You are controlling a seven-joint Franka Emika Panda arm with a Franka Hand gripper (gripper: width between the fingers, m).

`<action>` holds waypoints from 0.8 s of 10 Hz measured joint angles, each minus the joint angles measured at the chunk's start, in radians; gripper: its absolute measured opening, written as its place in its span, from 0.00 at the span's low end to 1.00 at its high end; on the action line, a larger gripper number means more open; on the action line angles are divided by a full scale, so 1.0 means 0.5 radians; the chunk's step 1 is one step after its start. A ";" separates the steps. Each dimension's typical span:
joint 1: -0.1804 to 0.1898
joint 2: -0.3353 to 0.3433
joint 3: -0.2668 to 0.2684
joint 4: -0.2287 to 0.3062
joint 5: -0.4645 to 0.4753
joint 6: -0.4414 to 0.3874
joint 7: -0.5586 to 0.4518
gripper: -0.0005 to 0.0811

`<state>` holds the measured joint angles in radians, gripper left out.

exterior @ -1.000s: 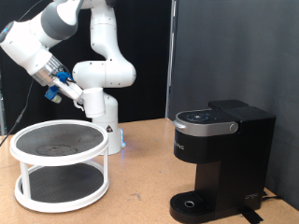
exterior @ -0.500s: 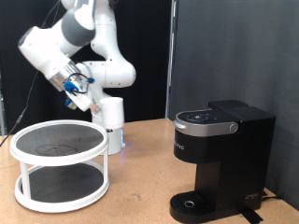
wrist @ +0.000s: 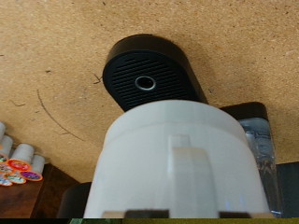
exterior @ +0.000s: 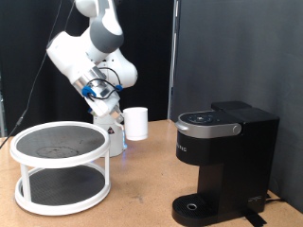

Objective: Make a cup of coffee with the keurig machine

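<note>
The cup (exterior: 137, 123), a small white mug, hangs in the air with my gripper (exterior: 122, 116) shut on it, left of the keurig machine (exterior: 225, 156) in the exterior view. The machine is black and boxy, its lid is down, and its round drip tray (exterior: 194, 206) is bare. In the wrist view the cup (wrist: 177, 163) fills the foreground with its handle facing the camera. The black drip tray (wrist: 149, 79) and part of the keurig machine (wrist: 257, 135) show beyond it. My fingertips show at the bottom edge of the wrist view.
A white two-tier round stand (exterior: 59, 168) stands on the wooden table (exterior: 142, 194) at the exterior view's left, beside the robot base. Several coffee pods (wrist: 19, 166) lie at the edge of the wrist view. A black curtain hangs behind.
The arm has swung toward the exterior view's right and downward, carrying the cup from above the stand to the space between the robot base and the machine.
</note>
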<state>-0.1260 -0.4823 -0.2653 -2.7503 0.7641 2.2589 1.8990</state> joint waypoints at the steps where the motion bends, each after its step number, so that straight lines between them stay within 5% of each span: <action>1: 0.007 0.016 0.024 0.004 0.000 0.000 -0.005 0.01; 5: 0.016 0.058 0.029 0.003 -0.001 -0.002 -0.006 0.01; 8: 0.018 0.264 0.085 0.029 -0.001 0.059 0.037 0.01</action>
<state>-0.1170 -0.3503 -0.2227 -2.7359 0.7635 2.2886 1.9173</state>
